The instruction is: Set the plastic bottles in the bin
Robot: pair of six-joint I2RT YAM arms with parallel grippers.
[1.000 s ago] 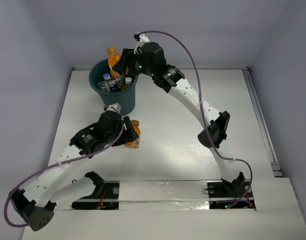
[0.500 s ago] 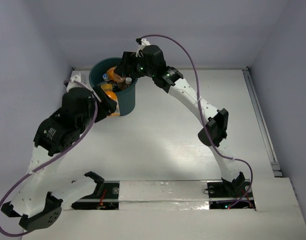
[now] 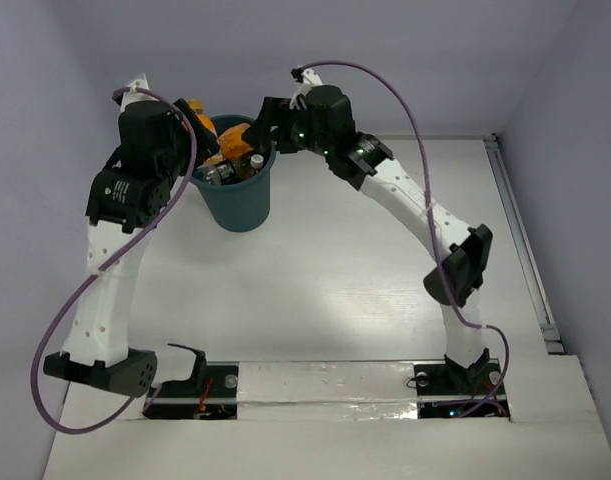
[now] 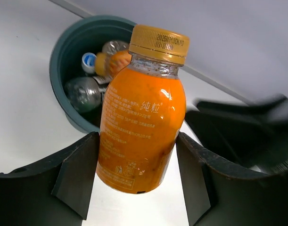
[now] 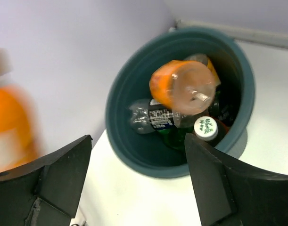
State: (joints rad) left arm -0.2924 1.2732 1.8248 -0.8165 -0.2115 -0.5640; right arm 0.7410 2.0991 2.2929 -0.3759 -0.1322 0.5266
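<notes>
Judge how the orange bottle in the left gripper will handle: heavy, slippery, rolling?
The orange bottle looks empty, so it is probably light for its size and easy to squeeze. Its smooth round wall could slip in the left gripper. Laid down, it would likely roll.

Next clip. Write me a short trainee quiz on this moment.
1. True or false: the right gripper holds a bottle.
2. What does the left gripper grip? A. a green bottle B. the orange bottle C. nothing
3. Where do the other bottles lie?
Key: 1 false, it is open and empty. 2 B. 3 inside the bin.
</notes>
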